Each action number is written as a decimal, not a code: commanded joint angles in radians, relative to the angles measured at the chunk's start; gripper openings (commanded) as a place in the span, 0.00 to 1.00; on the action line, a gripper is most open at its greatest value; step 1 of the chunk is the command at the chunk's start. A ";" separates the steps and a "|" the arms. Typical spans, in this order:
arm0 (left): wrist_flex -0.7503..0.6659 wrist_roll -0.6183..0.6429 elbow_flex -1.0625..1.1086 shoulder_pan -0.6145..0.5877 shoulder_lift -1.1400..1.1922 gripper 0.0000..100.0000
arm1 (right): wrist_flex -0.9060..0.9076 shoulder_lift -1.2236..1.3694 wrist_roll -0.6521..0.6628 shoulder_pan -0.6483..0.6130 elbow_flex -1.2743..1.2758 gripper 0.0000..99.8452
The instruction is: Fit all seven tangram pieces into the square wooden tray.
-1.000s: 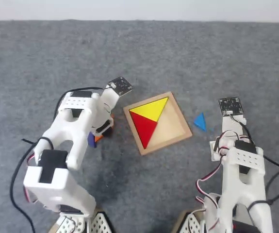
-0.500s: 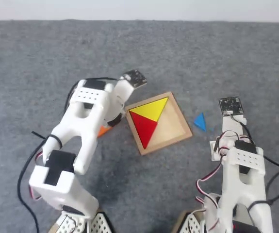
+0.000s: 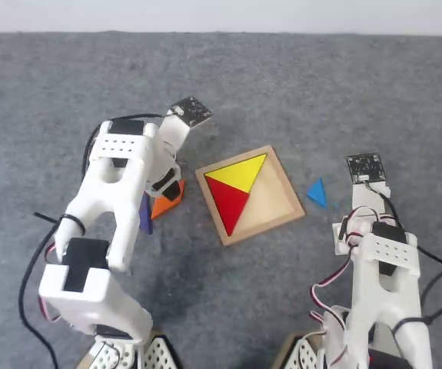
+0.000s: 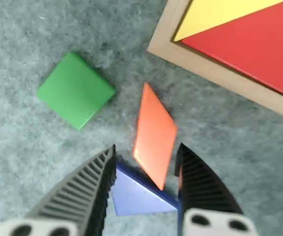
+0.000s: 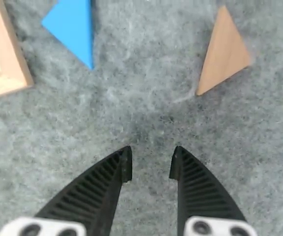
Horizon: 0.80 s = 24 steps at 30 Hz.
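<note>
The square wooden tray (image 3: 278,201) lies mid-table with a yellow triangle (image 3: 240,174) and a red triangle (image 3: 230,204) in it. My left gripper (image 4: 146,150) hangs open just left of the tray, its fingers on either side of an orange parallelogram (image 4: 154,135). A violet-blue triangle (image 4: 136,194) lies partly under that piece and a green square (image 4: 76,90) sits beside it. My right gripper (image 5: 151,152) is open over bare carpet, near a blue triangle (image 5: 72,24) and a tan wooden triangle (image 5: 225,51).
Grey carpet covers the whole table. In the high view the blue triangle (image 3: 317,192) lies just right of the tray, between it and the right arm (image 3: 378,254). The left arm (image 3: 113,200) leans over the pieces left of the tray.
The left arm swung toward the tray's far corner, then came back left and higher. The orange piece and the violet-blue triangle now show more beside it. The right arm stayed still.
</note>
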 commanded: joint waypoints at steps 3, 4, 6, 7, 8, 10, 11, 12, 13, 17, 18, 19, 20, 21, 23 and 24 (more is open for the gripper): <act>-0.172 -0.032 0.125 0.009 -0.041 0.20 | -0.016 -0.033 0.003 0.002 -0.006 0.16; -0.192 -0.044 0.145 0.011 -0.041 0.20 | -0.016 -0.033 0.003 0.002 -0.006 0.16; -0.221 -0.074 0.174 0.012 -0.041 0.20 | -0.016 -0.033 0.003 0.002 -0.006 0.16; -0.230 -0.083 0.183 0.011 -0.040 0.20 | -0.016 -0.033 0.003 0.002 -0.006 0.16; -0.232 -0.086 0.188 0.008 -0.034 0.20 | -0.016 -0.033 0.003 0.002 -0.006 0.16; -0.232 -0.092 0.185 0.003 -0.002 0.20 | -0.018 -0.033 0.003 0.002 -0.006 0.16; -0.232 -0.092 0.183 0.003 0.021 0.20 | -0.018 -0.033 0.003 0.002 -0.006 0.16; -0.233 -0.091 0.179 0.003 0.049 0.19 | -0.018 -0.033 0.003 0.002 -0.006 0.16; -0.221 -0.086 0.160 0.003 0.074 0.19 | -0.018 -0.033 0.003 0.002 -0.006 0.16; -0.100 -0.058 0.025 0.006 0.172 0.12 | -0.018 -0.033 0.003 0.002 -0.006 0.16; -0.078 -0.040 -0.004 0.009 0.199 0.11 | -0.018 -0.033 0.003 0.002 -0.006 0.16; -0.058 -0.025 -0.033 0.012 0.226 0.10 | -0.018 -0.033 0.003 0.002 -0.006 0.16; -0.040 -0.012 -0.064 0.011 0.247 0.09 | -0.018 -0.033 0.003 0.002 -0.006 0.16; -0.020 -0.002 -0.093 0.011 0.270 0.08 | -0.018 -0.033 0.003 0.002 -0.006 0.16; 0.017 0.012 -0.151 0.008 0.311 0.07 | -0.018 -0.033 0.003 0.002 -0.006 0.16; 0.028 0.014 -0.171 0.008 0.325 0.06 | -0.018 -0.033 0.003 0.002 -0.006 0.16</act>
